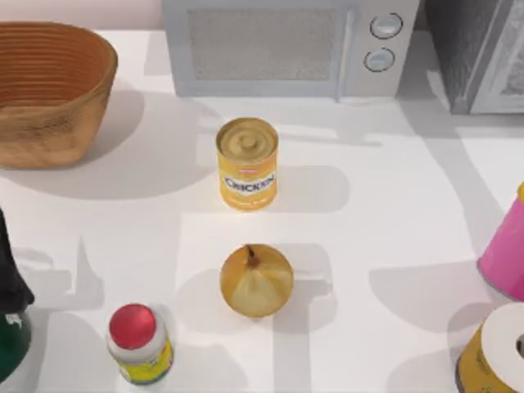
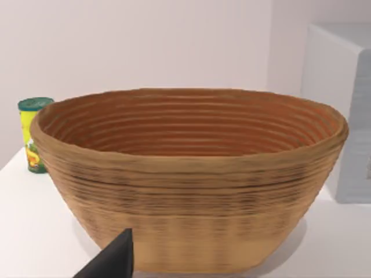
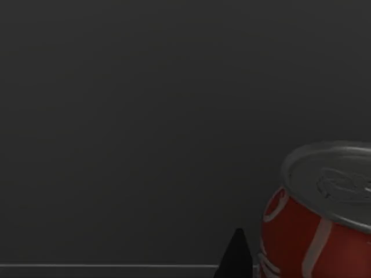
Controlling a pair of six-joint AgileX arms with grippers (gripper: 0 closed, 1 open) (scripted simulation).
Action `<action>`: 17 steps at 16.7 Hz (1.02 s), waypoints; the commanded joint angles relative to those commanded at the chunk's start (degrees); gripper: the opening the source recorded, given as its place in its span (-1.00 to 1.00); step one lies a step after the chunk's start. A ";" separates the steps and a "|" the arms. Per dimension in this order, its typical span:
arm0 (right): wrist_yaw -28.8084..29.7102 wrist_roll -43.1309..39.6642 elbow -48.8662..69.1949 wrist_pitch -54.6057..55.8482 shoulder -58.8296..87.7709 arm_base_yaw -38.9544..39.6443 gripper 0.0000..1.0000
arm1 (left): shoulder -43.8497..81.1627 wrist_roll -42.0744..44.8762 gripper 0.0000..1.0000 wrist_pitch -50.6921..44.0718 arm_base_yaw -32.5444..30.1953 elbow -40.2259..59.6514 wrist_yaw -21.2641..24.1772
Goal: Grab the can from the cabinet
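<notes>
A red soda can (image 3: 322, 217) with a silver lid stands upright in the lower right of the right wrist view, in front of a plain dark grey wall. A black fingertip (image 3: 236, 258) of the right gripper rises at the bottom edge just beside the can, and it is not possible to tell whether the fingers are wide, narrow or closed.

In the left wrist view a large woven basket (image 2: 191, 174) sits on the white table (image 2: 35, 231), with a green-lidded yellow container (image 2: 33, 134) behind it at centre left and a white box (image 2: 342, 110) at the right edge. One black fingertip (image 2: 113, 260) of the left gripper shows at the bottom; how far those fingers are spread cannot be told either.

From above, the basket (image 1: 49, 90) is in the upper left of the frame, and a microwave (image 1: 286, 45) stands at top centre. A grey cabinet (image 1: 479, 49) fills the upper right corner. A yellow tin (image 1: 246, 163) labelled chicken stands upright in the middle of the table, with an onion (image 1: 256, 281) just below it. A red-capped bottle (image 1: 139, 344) is in the lower left. A pink container (image 1: 503, 254) and a roll of tape (image 1: 495, 352) sit at the right edge. A dark arm (image 1: 12, 303) shows at the lower left edge.
</notes>
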 joint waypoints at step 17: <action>12.23 0.02 -10.89 -15.08 -26.26 12.45 -1.00 | 0.00 0.00 1.00 0.00 0.00 0.00 0.00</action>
